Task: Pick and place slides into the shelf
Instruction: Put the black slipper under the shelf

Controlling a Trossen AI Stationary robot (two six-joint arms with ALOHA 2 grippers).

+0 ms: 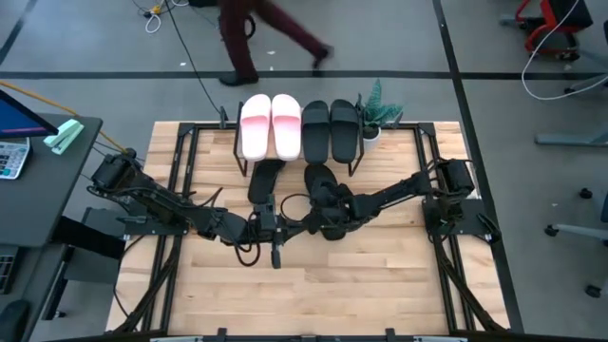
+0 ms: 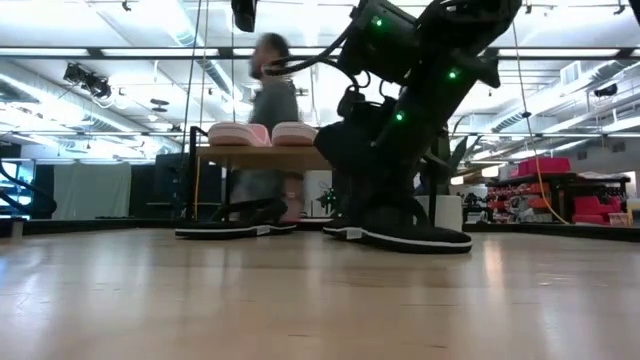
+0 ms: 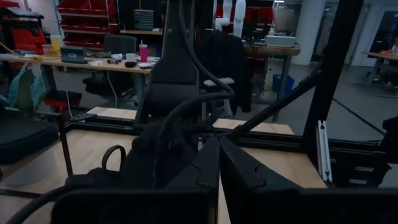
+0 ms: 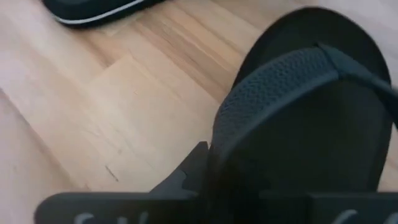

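The shelf (image 1: 296, 122) stands at the far edge of the slatted wooden table (image 1: 380, 275), carrying two pale pink slides (image 1: 271, 125) side by side and two black slides (image 1: 330, 128) next to them. Two more black slides lie on the table in front of it: one (image 1: 265, 179) just before the shelf's left half, apart from both grippers, and one (image 1: 321, 180) under the right arm. The right gripper (image 1: 328, 217) is down at that second slide; its wrist view shows the ribbed strap (image 4: 280, 93) right at one finger (image 4: 193, 168), but whether the fingers clamp it or stand loose I cannot tell. The left gripper (image 1: 276, 231) hovers mid-table, its fingers (image 3: 245, 171) pressed together on nothing. No brand, label or writing is legible on any slide.
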